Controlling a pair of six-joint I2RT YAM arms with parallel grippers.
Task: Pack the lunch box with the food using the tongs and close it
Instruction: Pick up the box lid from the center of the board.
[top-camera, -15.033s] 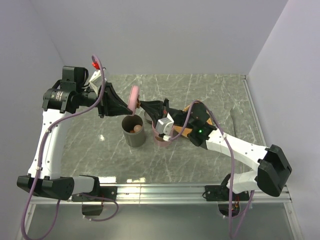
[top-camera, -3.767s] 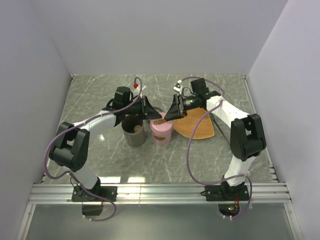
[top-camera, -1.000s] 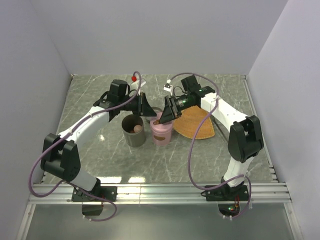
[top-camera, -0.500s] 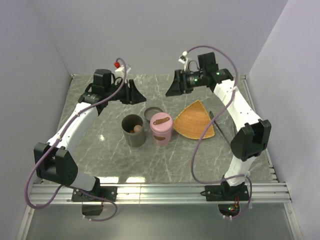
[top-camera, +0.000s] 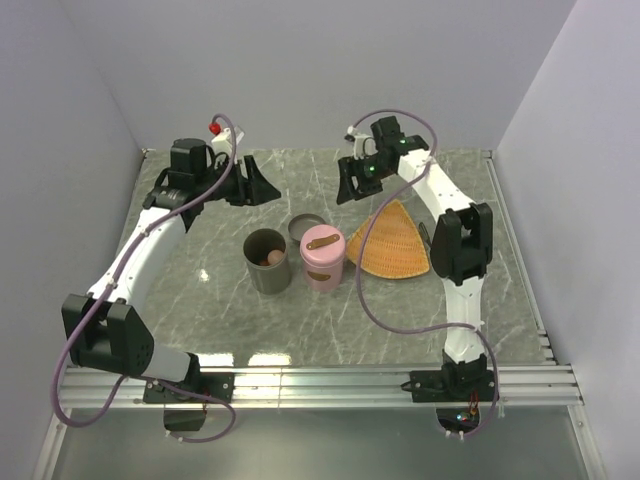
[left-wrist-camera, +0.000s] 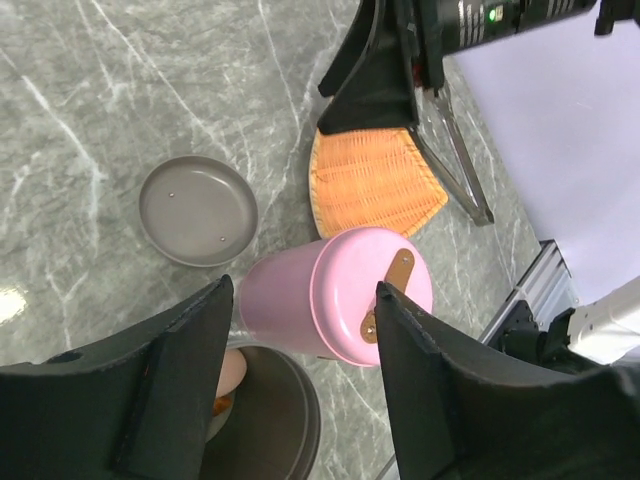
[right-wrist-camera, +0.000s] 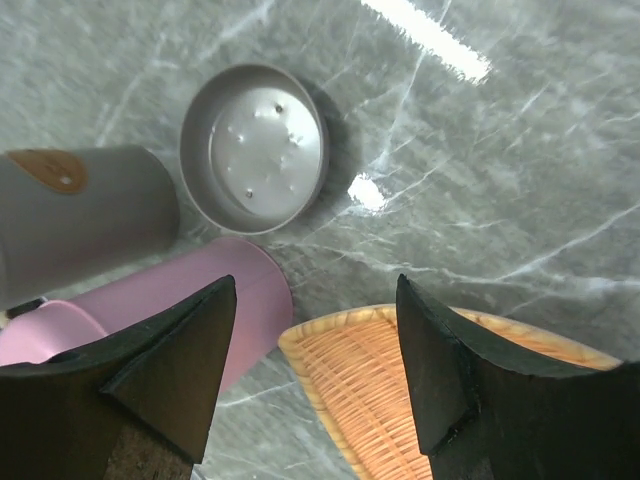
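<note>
near the middle of the overhead frame, the food (top-camera: 272, 258) is sitting low inside the open grey cup (top-camera: 268, 282), with a beige ball and an orange-brown bit showing under its rim in the left wrist view. just right of it the pink cup (top-camera: 323, 268) is standing upright and already wearing its pink lid, so the packing is looking mostly done and the closing half done. the grey lid (top-camera: 307, 227) is lying flat on the table (top-camera: 200, 240) just above the gap between the two cups, apart from both. further right the orange woven tray (top-camera: 392, 245) is lying with its point toward the top of the frame, showing no pieces on the part that is visible. the tongs (left-wrist-camera: 470, 190) are lying along its right edge, long axis running top to bottom, joined end toward the bottom. above all this, the left gripper (top-camera: 268, 188) and the right gripper (top-camera: 345, 188) are hovering at upper left and upper right of the cups, both with fingers spread wide and holding nothing. the coming move is probably turning on the grey lid: it is lying below and between both grippers, the right arm nearer, and being round it is offering no preferred axis, though the grey cup is standing on the left arm's side.
</note>
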